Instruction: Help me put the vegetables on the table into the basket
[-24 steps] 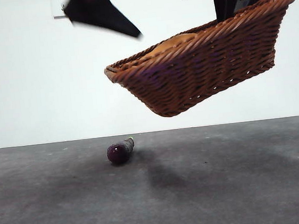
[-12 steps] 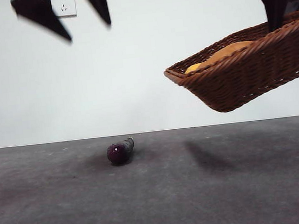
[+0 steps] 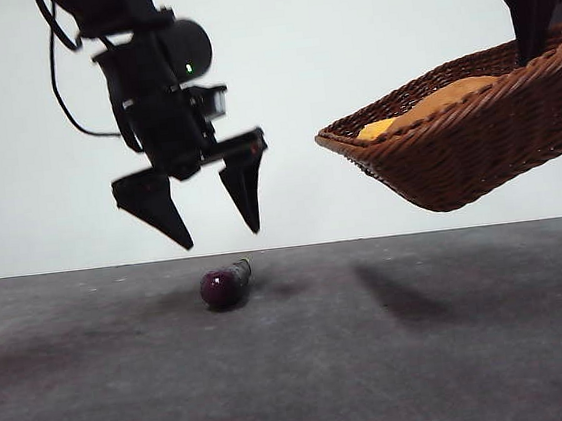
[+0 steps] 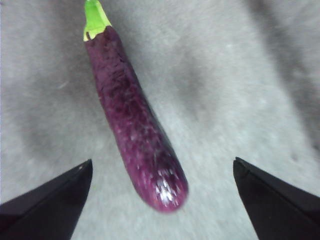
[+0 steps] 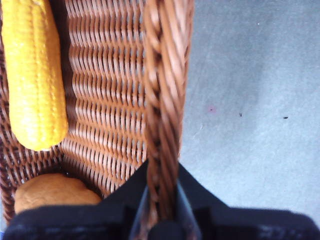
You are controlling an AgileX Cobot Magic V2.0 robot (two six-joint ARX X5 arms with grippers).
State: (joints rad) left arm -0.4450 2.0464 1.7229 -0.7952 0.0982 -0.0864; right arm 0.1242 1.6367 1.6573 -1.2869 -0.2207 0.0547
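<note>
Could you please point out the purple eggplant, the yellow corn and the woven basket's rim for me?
Dark purple eggplant [image 4: 135, 135]: left wrist view, middle of its body.
Yellow corn cob [image 5: 34, 75]: right wrist view, its kernelled side.
Brown woven wicker basket [image 5: 165, 75]: right wrist view, braided rim.

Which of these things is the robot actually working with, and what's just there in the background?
Part of the job: eggplant lying on the table; basket held up, tilted, by the right gripper; corn and potato inside it; open left gripper above the eggplant.

Just there: white wall.

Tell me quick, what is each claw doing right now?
Left claw: open, empty, hovering above the eggplant.
Right claw: closed on the basket rim, holding it in the air.
</note>
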